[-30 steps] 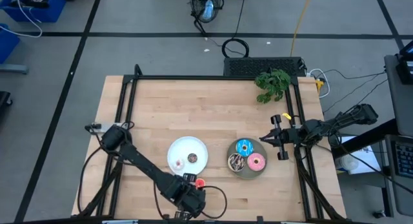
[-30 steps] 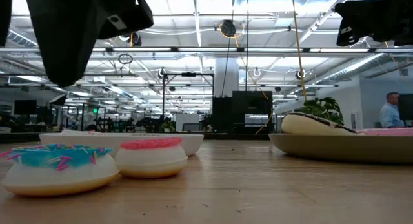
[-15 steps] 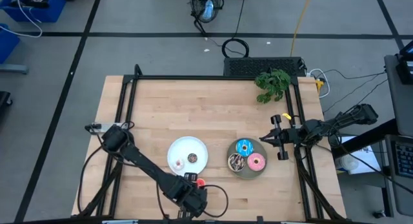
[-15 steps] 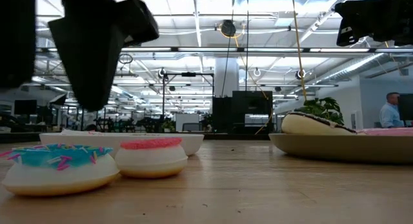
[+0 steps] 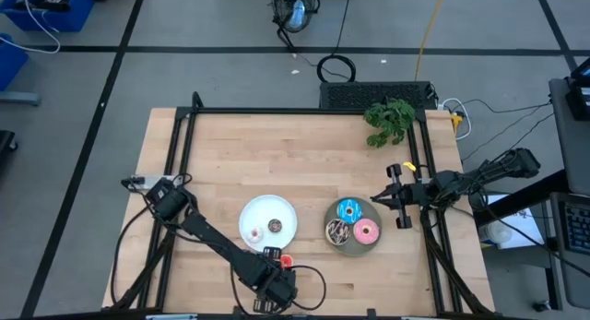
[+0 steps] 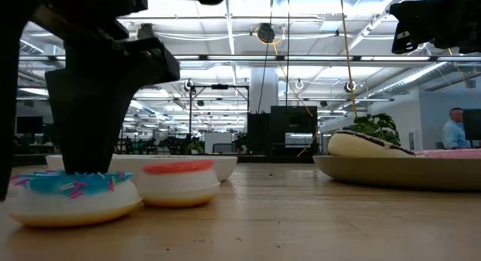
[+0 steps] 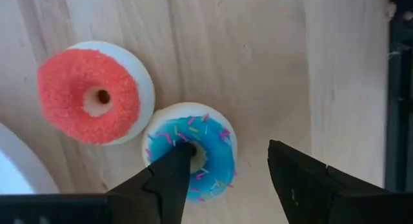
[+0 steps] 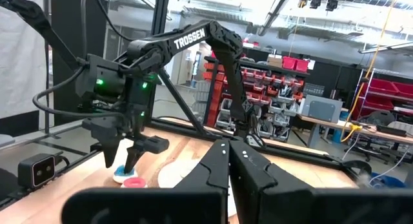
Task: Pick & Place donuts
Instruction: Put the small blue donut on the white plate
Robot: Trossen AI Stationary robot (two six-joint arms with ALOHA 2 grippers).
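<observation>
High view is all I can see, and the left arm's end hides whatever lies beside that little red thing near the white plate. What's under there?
Observer: A tiny blue donut with sprinkles lies flat on the wood, right beside the red donut.
Operator: Is the arm holding it?
Observer: Not yet. The left gripper is open, with one finger over the donut's hole and the other outside its rim.
Operator: How low is it?
Observer: In the low view, the finger comes down to the blue donut's sprinkled top.
</observation>
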